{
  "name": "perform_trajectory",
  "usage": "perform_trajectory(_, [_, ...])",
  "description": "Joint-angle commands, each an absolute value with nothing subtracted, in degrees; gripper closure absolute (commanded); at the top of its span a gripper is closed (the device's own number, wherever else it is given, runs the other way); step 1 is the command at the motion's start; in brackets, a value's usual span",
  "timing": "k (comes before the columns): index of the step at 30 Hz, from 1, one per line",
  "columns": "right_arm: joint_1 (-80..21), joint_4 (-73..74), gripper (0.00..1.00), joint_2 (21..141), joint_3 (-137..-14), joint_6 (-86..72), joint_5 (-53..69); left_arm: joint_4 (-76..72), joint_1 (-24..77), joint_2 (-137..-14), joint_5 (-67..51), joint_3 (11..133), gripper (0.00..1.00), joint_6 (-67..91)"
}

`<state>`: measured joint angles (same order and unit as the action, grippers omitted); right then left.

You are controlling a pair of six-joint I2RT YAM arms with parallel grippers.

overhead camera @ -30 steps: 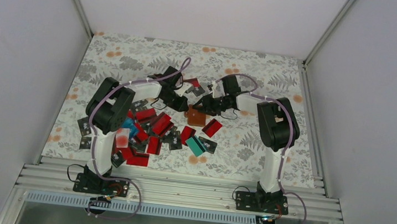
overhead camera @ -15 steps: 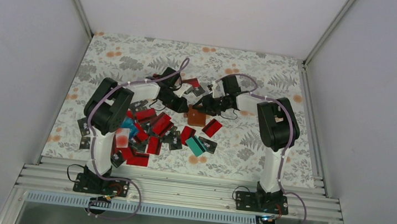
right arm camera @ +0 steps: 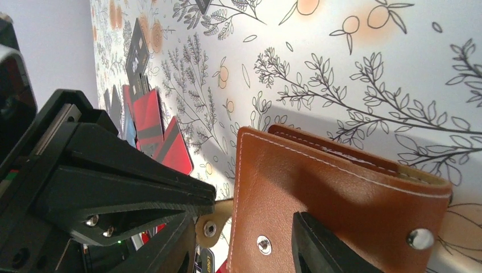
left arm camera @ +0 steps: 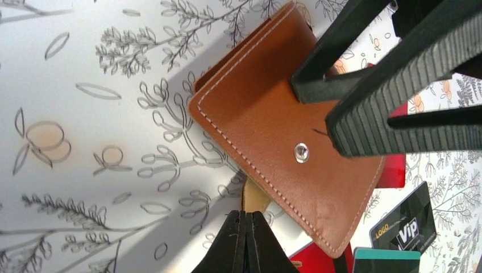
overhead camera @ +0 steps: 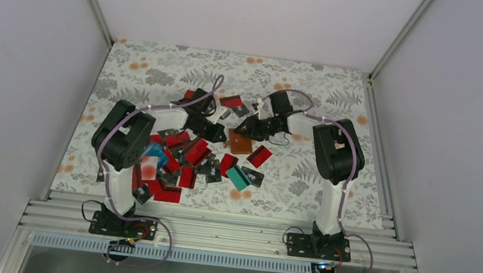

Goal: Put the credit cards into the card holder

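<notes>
The brown card holder (overhead camera: pixel 239 143) lies closed on the flowered table, also in the left wrist view (left arm camera: pixel 284 131) and the right wrist view (right arm camera: pixel 341 205). My left gripper (overhead camera: pixel 220 135) is shut at its left edge, its tips (left arm camera: pixel 248 227) pinching the tan snap tab (left arm camera: pixel 254 196). My right gripper (overhead camera: pixel 243 131) is open over the holder (right arm camera: pixel 241 227); one finger (right arm camera: pixel 318 244) rests on the cover and the other hangs beside the edge. The credit cards (overhead camera: pixel 175 160), red, black and teal, lie heaped at the front left.
A red card (overhead camera: pixel 258 156) and a teal card (overhead camera: pixel 237 177) lie just in front of the holder. More cards (overhead camera: pixel 232 102) lie behind the grippers. White walls close in the table on three sides, with a metal rail at the near edge.
My left arm's elbow has swung left and its gripper has slid a little toward the holder's left edge. The right arm and the holder have stayed put.
</notes>
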<state>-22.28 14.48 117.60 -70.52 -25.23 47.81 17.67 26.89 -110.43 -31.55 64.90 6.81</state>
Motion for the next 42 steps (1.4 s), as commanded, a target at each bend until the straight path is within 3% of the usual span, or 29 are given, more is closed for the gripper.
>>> perform_trajectory(1, [-23.20,19.23,0.54,119.68,-71.08,-21.04,39.47,14.44,27.48,-107.18,-32.24,60.27,0.98,11.13])
perform_trajectory(9, [-26.92,20.78,0.54,121.68,-74.05,-15.20,37.97,11.56,28.58,-98.33,-28.86,53.93,0.97,16.87])
perform_trajectory(17, [-30.00,21.79,0.54,121.39,-73.49,-11.98,37.87,17.98,29.25,-91.25,-17.89,54.87,0.77,16.12])
perform_trajectory(26, [-30.36,21.78,0.57,120.54,-71.43,-20.39,32.17,28.46,38.20,-96.18,-1.88,63.42,0.74,28.22])
perform_trajectory(33, [-30.32,16.64,0.57,115.55,-62.81,-30.66,33.45,28.80,42.54,-97.72,0.23,63.53,0.74,32.46])
perform_trajectory(42, [-28.84,17.44,0.56,109.36,-64.60,-29.81,35.76,24.40,43.57,-103.20,-1.91,63.37,0.76,34.63])
